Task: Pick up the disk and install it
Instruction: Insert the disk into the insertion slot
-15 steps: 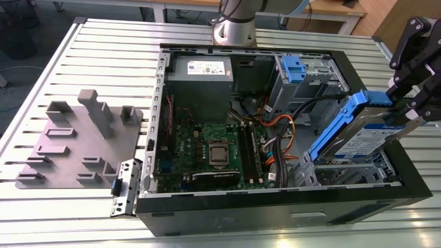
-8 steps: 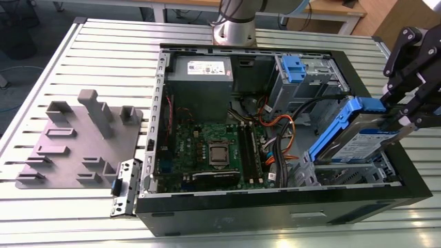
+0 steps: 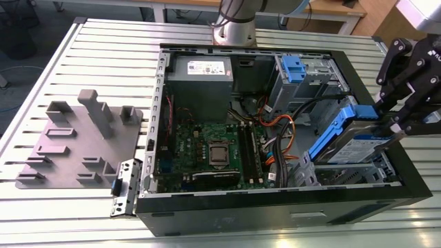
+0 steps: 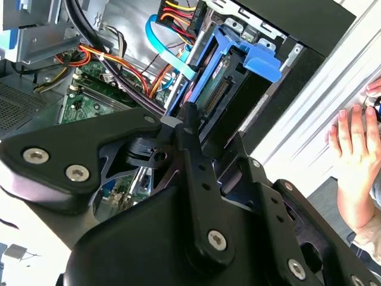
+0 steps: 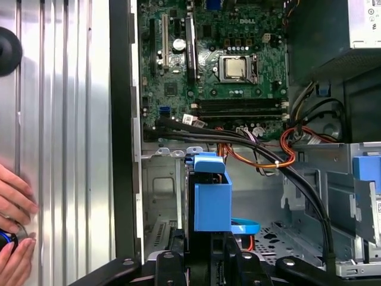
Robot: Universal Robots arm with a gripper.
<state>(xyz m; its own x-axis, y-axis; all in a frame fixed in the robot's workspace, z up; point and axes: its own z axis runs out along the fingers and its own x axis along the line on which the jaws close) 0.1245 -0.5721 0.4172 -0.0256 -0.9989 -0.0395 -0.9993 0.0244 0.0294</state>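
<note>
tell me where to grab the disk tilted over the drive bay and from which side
Pinch the disk across its flat faces at the end away from the bay, coming from above the case. It is thin and stands on edge, so the faces suit a parallel pinch, and the blue side rails are left free to slide in. The gripper holds it roughly so.

Can't see far end of disk [image 3: 348,144] in exterior view: buried behind gripper [image 3: 394,126]. Losing gripper body past that view's right edge. In first wrist view, getting only the disk's blue rail end; rest tucked under gripper housing. Getting only part of hand [image 5: 13,208] in both wrist views, clipped by picture edge. Can't identify dark-blue item [image 5: 7,239] under it. Losing arm above its base [image 3: 238,23] past exterior view's top edge.
</note>
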